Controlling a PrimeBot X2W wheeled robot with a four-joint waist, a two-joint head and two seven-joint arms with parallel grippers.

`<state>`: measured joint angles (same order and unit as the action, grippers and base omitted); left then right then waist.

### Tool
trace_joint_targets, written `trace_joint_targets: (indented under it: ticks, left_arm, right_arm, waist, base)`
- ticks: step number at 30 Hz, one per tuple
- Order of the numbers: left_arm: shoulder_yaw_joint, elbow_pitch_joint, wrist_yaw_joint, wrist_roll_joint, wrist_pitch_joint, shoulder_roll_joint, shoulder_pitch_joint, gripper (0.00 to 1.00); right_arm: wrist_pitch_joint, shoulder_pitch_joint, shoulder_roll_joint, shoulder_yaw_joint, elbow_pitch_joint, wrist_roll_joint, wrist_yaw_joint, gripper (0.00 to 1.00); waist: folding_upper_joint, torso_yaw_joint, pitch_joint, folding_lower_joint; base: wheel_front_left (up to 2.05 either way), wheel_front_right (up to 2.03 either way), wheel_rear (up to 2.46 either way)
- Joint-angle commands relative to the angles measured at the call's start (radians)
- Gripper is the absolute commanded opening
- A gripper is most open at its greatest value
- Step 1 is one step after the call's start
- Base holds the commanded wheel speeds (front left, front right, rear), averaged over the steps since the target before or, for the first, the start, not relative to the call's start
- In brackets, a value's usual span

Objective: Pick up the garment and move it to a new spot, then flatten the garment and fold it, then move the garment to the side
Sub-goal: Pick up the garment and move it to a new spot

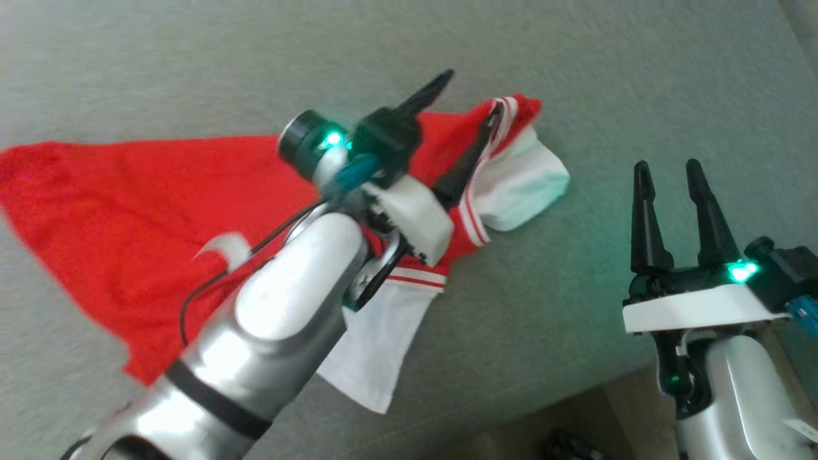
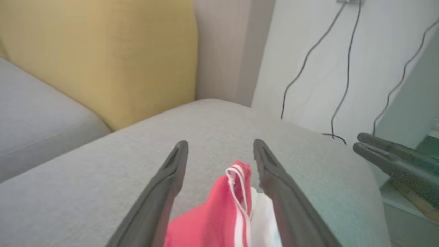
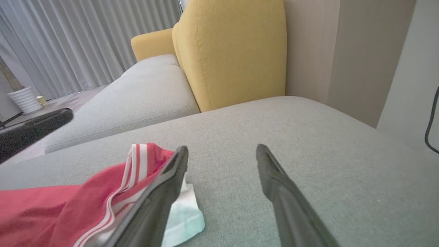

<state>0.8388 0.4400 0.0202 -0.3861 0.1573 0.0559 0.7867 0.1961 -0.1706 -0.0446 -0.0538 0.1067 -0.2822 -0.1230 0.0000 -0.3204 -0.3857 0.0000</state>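
The garment, red with white sleeves and red-and-white striped trim, lies crumpled on the grey sofa cushion. My left gripper hovers over its right end, open, one finger by the striped edge. In the left wrist view a raised red fold of the garment stands between the spread fingers of the left gripper, gripped by neither. My right gripper is open and holds nothing, over bare cushion right of the garment. In the right wrist view the right gripper has the garment beside its left finger.
A yellow back cushion stands behind the seat. The cushion's front edge and wood floor show at the lower right. Cables hang on the white wall. Curtains and a white ribbed pot stand far left.
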Motion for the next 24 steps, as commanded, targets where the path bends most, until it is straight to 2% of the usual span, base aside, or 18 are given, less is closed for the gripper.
trace_joint_targets:
  ticks: [1, 10, 16, 19, 24]
  left_arm:
    - [-0.043, -0.043, 0.016, -0.009, 0.019, 0.015, -0.011, 1.00]
    - [-0.194, -0.158, 0.163, -0.055, 0.084, 0.144, -0.192, 1.00]
    - [-0.302, -0.215, 0.241, -0.079, 0.100, 0.210, -0.316, 1.00]
    - [-0.351, -0.247, 0.266, -0.083, 0.103, 0.235, -0.379, 1.00]
    - [-0.437, -0.309, 0.277, -0.067, 0.104, 0.271, -0.481, 1.00]
  right_arm:
    - [-0.008, 0.012, -0.006, -0.012, -0.038, 0.013, -0.008, 1.00]
    - [-0.095, 0.071, -0.006, 0.028, -0.097, 0.075, -0.008, 1.00]
    - [-0.141, 0.104, -0.006, 0.028, -0.126, 0.103, -0.008, 1.00]
    - [-0.157, 0.117, -0.006, 0.030, -0.133, 0.111, -0.008, 1.00]
    - [-0.177, 0.143, -0.006, 0.030, -0.140, 0.121, -0.008, 1.00]
  waist:
    - [0.0000, 0.065, 0.064, 0.0000]
    - [0.0000, 0.203, 0.171, 0.0000]
    - [0.0000, 0.266, 0.222, 0.0000]
    - [0.0000, 0.290, 0.243, 0.0000]
    - [0.0000, 0.322, 0.276, 0.0000]
  base:
    - [0.00, 0.00, 0.00]
    - [0.00, 0.00, 0.00]
    - [0.00, 0.00, 0.00]
    - [0.00, 0.00, 0.00]
    - [0.00, 0.00, 0.00]
